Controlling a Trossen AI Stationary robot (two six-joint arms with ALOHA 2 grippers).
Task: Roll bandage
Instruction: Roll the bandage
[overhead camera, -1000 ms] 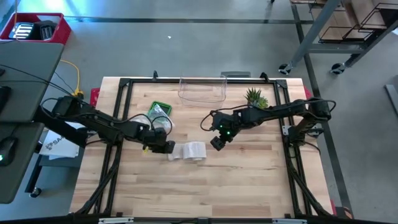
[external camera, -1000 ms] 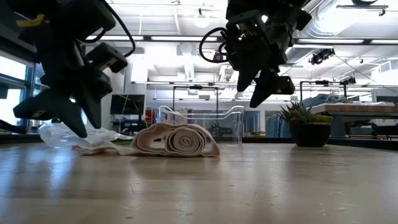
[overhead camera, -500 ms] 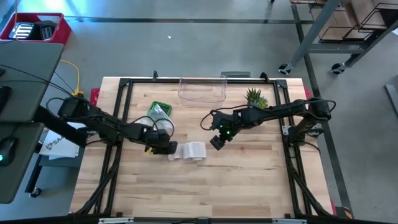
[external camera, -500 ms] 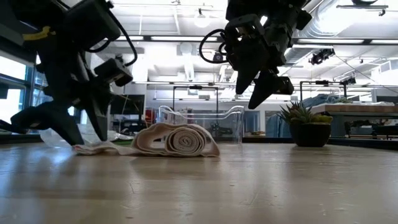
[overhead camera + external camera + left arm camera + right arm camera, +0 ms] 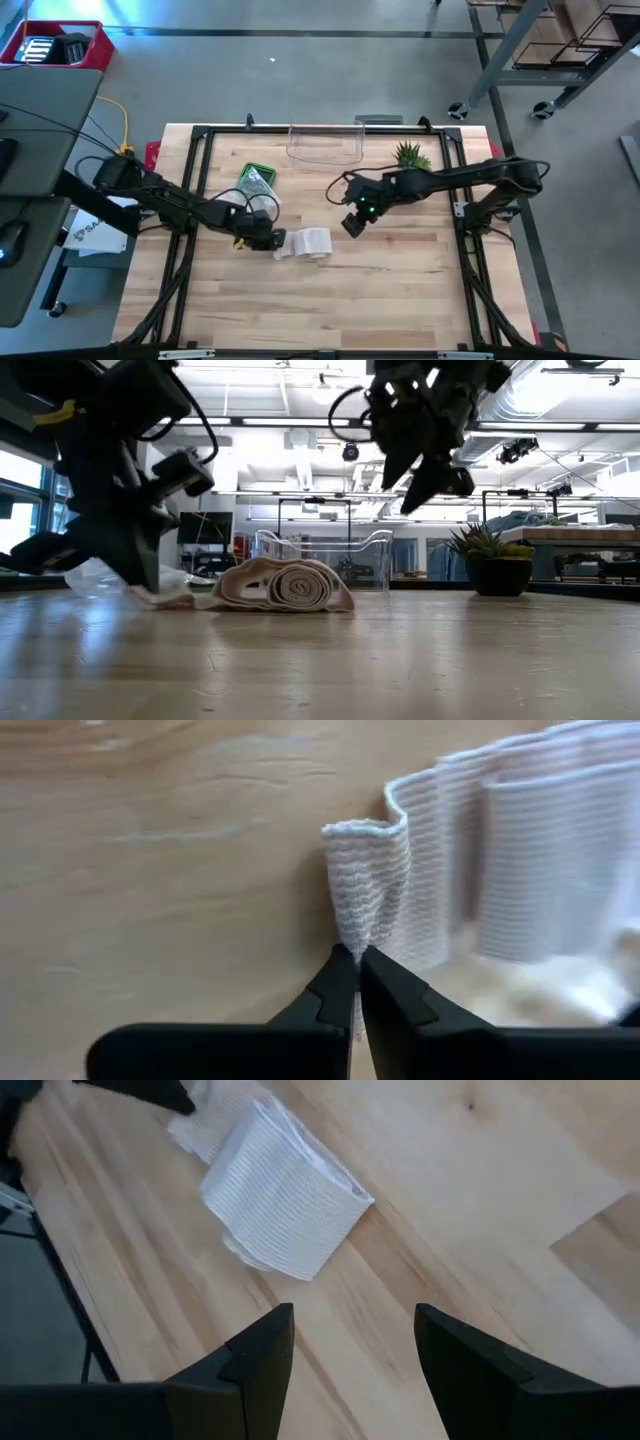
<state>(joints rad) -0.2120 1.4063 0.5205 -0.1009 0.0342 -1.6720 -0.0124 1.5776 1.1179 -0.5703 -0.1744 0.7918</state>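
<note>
High view: we see the bandage point(image 5: 306, 243) lying mid-bench, partly rolled, on the wooden bench point(image 5: 400, 300). The left gripper point(image 5: 268, 241) sits at its loose end; the right gripper point(image 5: 351, 223) hovers just beside the roll's other side, not touching. A plant point(image 5: 409, 155), a clear bin point(image 5: 325, 145) and a green packet point(image 5: 256, 180) sit toward the back.

Low view: the roll point(image 5: 285, 586) rests on the bench with its spiral facing us, its tail trailing toward the left arm. The right gripper point(image 5: 425, 470) hangs above.

Left wrist view: the fingers point(image 5: 385, 995) are pinched together on the bandage's corner point(image 5: 368, 900), probably to keep the tail taut for rolling.

Right wrist view: the fingers point(image 5: 465, 1360) are spread apart, empty, above the bench with the roll point(image 5: 285, 1200) ahead, likely waiting to push it.
</note>
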